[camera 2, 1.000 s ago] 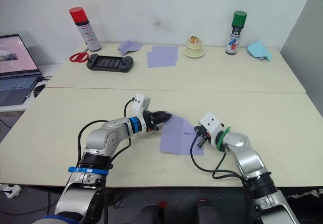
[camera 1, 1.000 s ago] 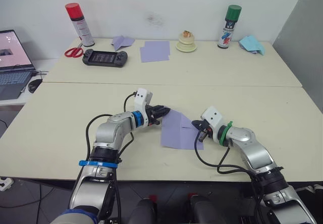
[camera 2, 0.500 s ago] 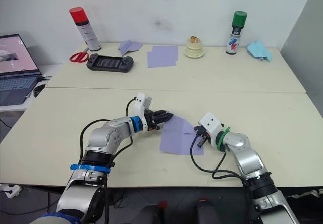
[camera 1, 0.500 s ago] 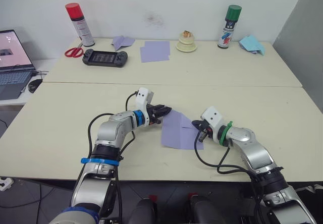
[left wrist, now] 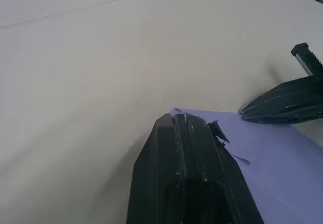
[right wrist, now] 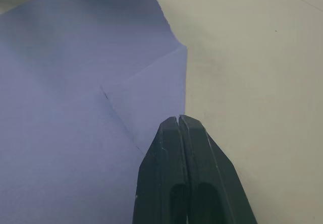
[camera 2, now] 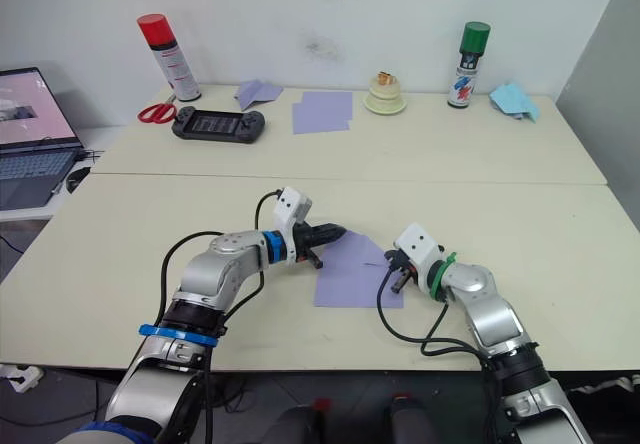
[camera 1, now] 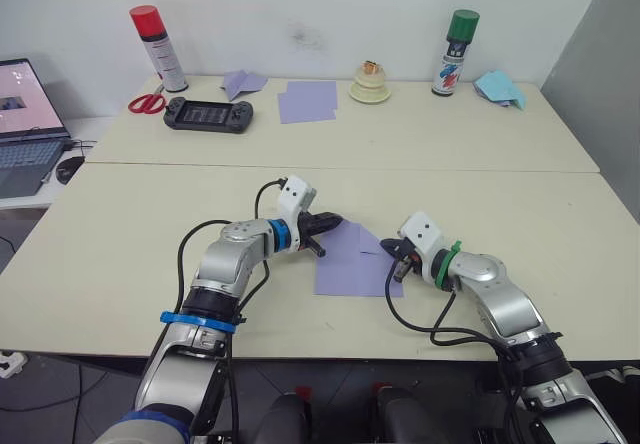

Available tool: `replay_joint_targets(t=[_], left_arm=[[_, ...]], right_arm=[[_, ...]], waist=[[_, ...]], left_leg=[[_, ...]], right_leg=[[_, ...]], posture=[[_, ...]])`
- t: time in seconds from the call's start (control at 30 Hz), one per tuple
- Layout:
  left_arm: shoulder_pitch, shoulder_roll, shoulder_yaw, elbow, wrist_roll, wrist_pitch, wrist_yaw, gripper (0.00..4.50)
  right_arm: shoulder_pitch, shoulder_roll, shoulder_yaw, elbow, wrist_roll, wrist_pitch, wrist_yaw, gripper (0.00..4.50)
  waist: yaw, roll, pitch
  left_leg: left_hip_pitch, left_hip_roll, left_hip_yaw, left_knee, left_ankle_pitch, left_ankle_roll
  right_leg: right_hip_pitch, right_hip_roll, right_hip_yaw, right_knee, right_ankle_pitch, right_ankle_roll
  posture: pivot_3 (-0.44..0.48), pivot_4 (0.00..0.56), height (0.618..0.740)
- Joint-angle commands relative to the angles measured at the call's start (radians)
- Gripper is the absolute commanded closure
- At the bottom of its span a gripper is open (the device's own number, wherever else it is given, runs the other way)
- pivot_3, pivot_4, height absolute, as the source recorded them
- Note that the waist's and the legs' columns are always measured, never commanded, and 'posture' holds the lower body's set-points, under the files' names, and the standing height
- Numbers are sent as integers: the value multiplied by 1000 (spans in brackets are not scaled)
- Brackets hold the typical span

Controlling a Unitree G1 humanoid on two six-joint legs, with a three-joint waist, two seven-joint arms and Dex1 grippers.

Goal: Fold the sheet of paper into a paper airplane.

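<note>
The sheet of paper (camera 1: 352, 264) is lavender and lies on the near table between my two grippers, with a small flap (right wrist: 151, 90) folded over at its right edge. My left gripper (camera 1: 338, 225) is shut at the sheet's far left corner (left wrist: 177, 111), which sits right at its tips. At the sheet's right edge, my right gripper (camera 1: 393, 258) is shut, its tips (right wrist: 179, 119) resting on the folded flap. The right gripper's black fingers (left wrist: 282, 105) also show in the left wrist view, close across the paper.
On the far table stand a red-capped spray can (camera 1: 157, 48), scissors (camera 1: 146, 103), a game controller (camera 1: 208, 115), a folded lavender plane (camera 1: 240, 83), two overlapping lavender sheets (camera 1: 307, 101), a cream object (camera 1: 369, 86), a green-capped can (camera 1: 454, 52) and light-blue folded paper (camera 1: 499, 88). A laptop (camera 1: 25, 124) sits far left.
My left gripper has moved a little right onto the sheet's far left corner and closed. The sheet's left edge has shifted slightly. The right gripper has stayed put.
</note>
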Motion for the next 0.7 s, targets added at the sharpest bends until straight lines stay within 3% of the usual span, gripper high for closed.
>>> replay_joint_targets(t=[0.03, 0.47, 0.7], left_arm=[[9, 20, -55, -61, 62, -98, -25, 4478], [29, 18, -165, -106, 234, -233, 25, 4478], [58, 7, -203, -168, 303, -171, 63, 4478]], right_arm=[[23, 5, 26, 7, -2, 22, 14, 4500], [22, 5, 21, 1, 2, 32, 15, 4500], [6, 9, 15, 13, 5, 31, 16, 4500]], waist=[[0, 0, 0], [1, 0, 0], [1, 0, 0]], left_leg=[[0, 0, 0, 0, 0, 0], [0, 0, 0, 0, 0, 0], [0, 0, 0, 0, 0, 0]], right_leg=[[0, 0, 0, 0, 0, 0], [0, 0, 0, 0, 0, 1], [0, 0, 0, 0, 0, 1]], posture=[[0, 150, 740], [0, 150, 740], [0, 150, 740]])
